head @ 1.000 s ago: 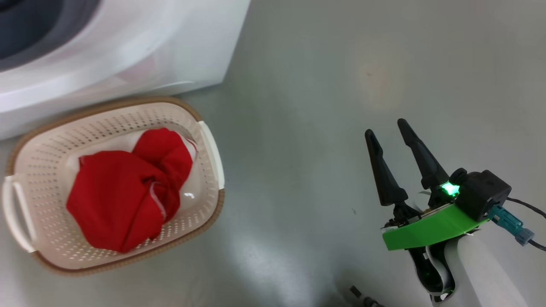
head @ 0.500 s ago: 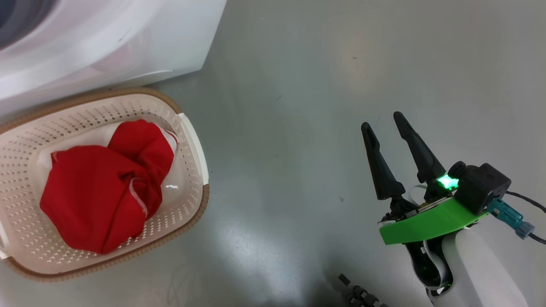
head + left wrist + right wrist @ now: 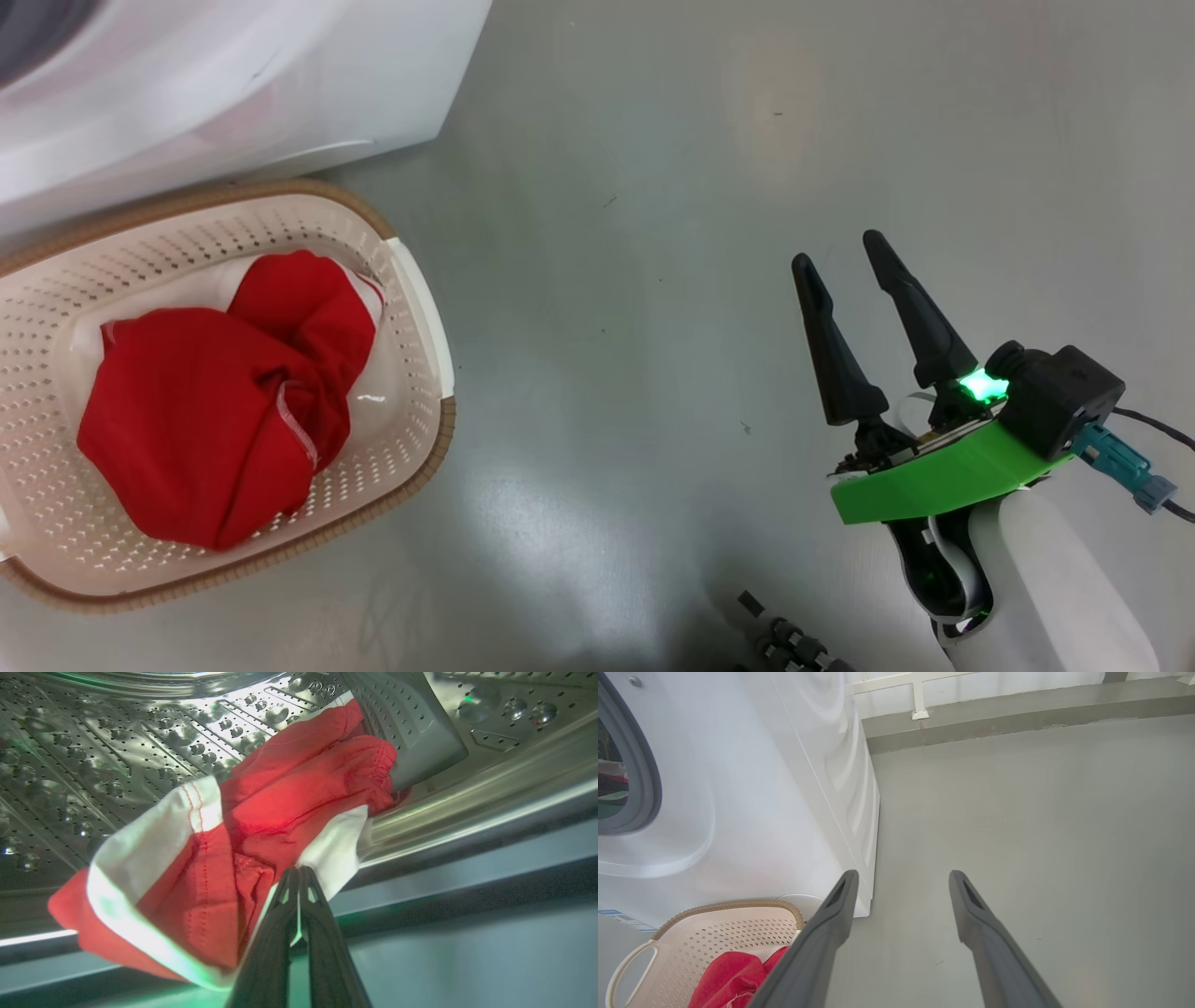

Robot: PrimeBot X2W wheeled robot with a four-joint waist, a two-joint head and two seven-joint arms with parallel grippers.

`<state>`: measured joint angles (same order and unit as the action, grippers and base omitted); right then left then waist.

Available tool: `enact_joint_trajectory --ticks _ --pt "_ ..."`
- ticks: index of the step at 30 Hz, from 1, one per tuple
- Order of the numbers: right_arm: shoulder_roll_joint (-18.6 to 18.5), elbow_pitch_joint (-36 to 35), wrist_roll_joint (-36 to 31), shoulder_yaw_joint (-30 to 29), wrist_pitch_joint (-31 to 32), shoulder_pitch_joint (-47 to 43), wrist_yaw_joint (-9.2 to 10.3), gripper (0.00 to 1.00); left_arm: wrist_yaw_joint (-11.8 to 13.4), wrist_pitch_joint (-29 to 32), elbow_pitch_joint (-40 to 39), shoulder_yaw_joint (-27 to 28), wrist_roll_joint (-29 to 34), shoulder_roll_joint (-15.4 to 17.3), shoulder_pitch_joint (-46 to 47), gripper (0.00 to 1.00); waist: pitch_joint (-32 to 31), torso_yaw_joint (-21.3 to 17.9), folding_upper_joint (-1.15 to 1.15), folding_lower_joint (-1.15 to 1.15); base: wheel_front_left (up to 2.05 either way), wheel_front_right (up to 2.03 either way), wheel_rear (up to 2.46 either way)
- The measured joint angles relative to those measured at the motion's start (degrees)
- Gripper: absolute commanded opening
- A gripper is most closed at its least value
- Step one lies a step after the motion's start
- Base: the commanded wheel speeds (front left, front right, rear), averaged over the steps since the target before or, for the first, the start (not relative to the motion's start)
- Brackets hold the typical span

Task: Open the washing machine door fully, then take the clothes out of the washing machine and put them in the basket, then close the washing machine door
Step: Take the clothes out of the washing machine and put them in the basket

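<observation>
The washing machine (image 3: 233, 84) fills the upper left of the head view. Its steel drum (image 3: 117, 742) is reachable, so the door is judged to be open. On the grey floor (image 3: 635, 187) the basket (image 3: 392, 448) sits just in front of the machine, near enough that a lifted item travels only a short way. One red garment (image 3: 205, 411) lies crumpled inside it. A second red garment (image 3: 280, 798), white-trimmed, lies in the drum against a grey paddle (image 3: 411, 732). The left pincer (image 3: 299, 875) is pressed shut, its tips meeting on that garment's white edge, a hem that offers a thin fold to nip. The right pincer (image 3: 838, 250) hangs spread wide and empty over bare floor, well apart from the basket, which leaves the transfer route unobstructed.
</observation>
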<state>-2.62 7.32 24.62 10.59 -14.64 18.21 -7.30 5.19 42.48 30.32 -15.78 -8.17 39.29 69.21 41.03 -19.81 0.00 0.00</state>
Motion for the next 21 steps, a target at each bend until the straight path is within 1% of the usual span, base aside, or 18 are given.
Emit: enact_joint_trajectory --ticks 4,12,21 --pt "0.0 0.0 0.0 -0.3 0.0 0.2 0.0 1.0 0.0 -0.1 -0.4 0.0 -0.1 0.6 0.0 0.0 0.3 0.3 0.0 0.0 0.0 0.0 0.0" --pt "0.0 0.0 -0.2 -0.4 0.0 0.8 0.0 1.0 0.1 -5.6 -0.3 0.9 -2.5 0.2 0.0 0.0 0.2 1.2 0.0 0.0 0.0 0.0 0.0" --pt "0.0 -0.1 -1.8 -0.6 0.0 0.8 0.0 1.0 0.3 -15.0 1.6 3.0 -6.8 -4.0 -0.1 0.0 -1.1 2.9 0.0 0.0 0.0 0.0 0.0"
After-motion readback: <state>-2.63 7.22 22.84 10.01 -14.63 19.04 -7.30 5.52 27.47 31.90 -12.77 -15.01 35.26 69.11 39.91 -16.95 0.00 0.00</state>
